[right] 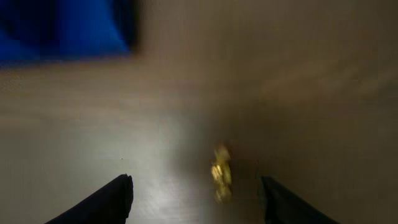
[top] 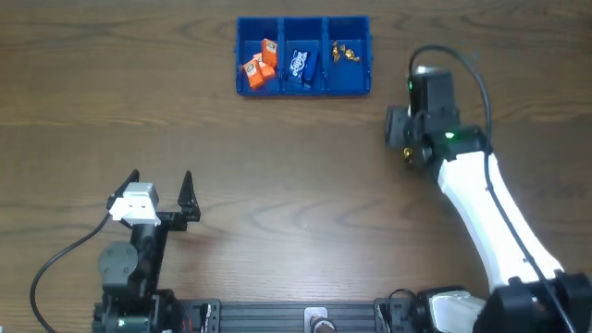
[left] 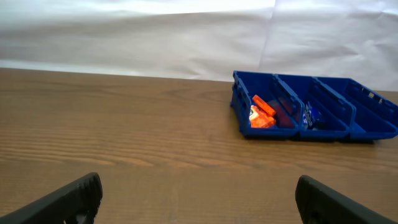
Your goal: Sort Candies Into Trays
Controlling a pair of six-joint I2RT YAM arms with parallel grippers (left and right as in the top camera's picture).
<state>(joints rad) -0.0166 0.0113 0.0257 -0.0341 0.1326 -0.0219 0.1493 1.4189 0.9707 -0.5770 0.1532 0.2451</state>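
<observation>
The right gripper [right: 196, 183] hangs low over the desk [top: 296, 185] with its fingers [right: 118, 199] spread wide and holding nothing. A single gold-wrapped candy [right: 221, 175] lies on the wood in the gap between them, clearly nearer one finger than the other and touching neither. It is blurred, but its long axis looks to run with the fingers' own length, crosswise to the line from one finger to the other. Ahead of the fingers and off to the side of the farther one, a corner of the blue three-compartment tray [top: 303, 92] shows.

From above, this arm stands just off the tray's right end. The tray lies with its long side across the desk. Its left compartment holds orange candies [top: 261, 65], the middle one blue candies [top: 300, 65], and the right one a few gold candies [top: 345, 53].

The left gripper [top: 160, 185] sits well back from the tray, near its own base, fingers opened wide with bare desk between them. The tray lies far ahead of these fingers, off toward the side of the right arm, its orange end nearest.
</observation>
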